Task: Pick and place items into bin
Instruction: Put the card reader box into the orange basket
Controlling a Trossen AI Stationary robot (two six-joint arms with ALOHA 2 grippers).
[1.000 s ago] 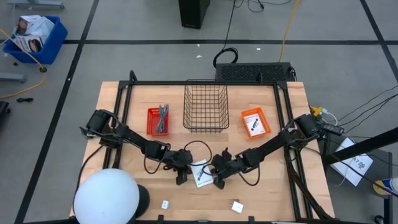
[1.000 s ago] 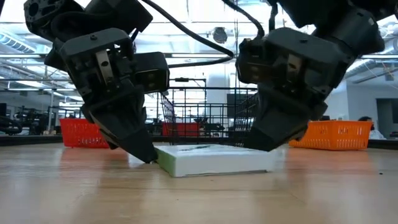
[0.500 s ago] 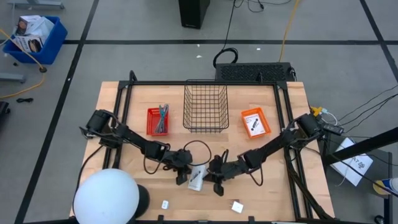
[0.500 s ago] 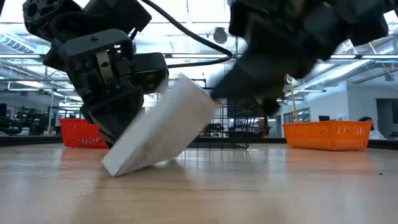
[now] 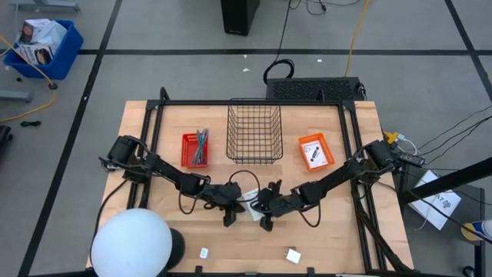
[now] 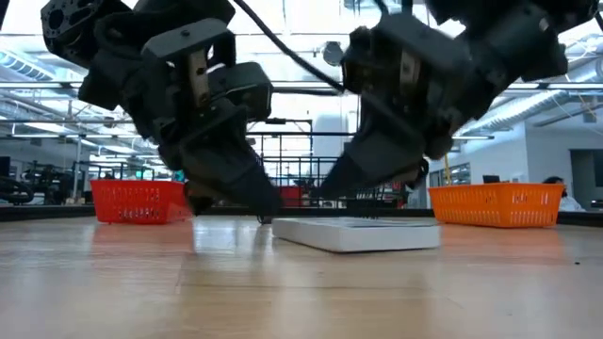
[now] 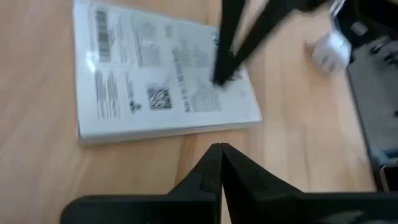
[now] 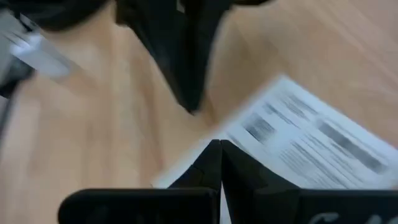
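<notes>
White card (image 6: 358,233): tipped on edge a moment ago, now flat on table (image 5: 154,231) between left gripper (image 5: 229,217) and right gripper (image 5: 266,221), both pressed together, holding nothing; still unbinned.

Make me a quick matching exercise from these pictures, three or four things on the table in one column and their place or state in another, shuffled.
Column one:
1. wire basket
2. red bin
3. orange bin
4. white card

Column two:
A. lying flat on the table between the two claws
B. left of the wire basket, in the high view
C. right of the wire basket, in the high view
D. middle of the table's far side

Pairs: 1-D, 2-B, 3-C, 4-A
</notes>
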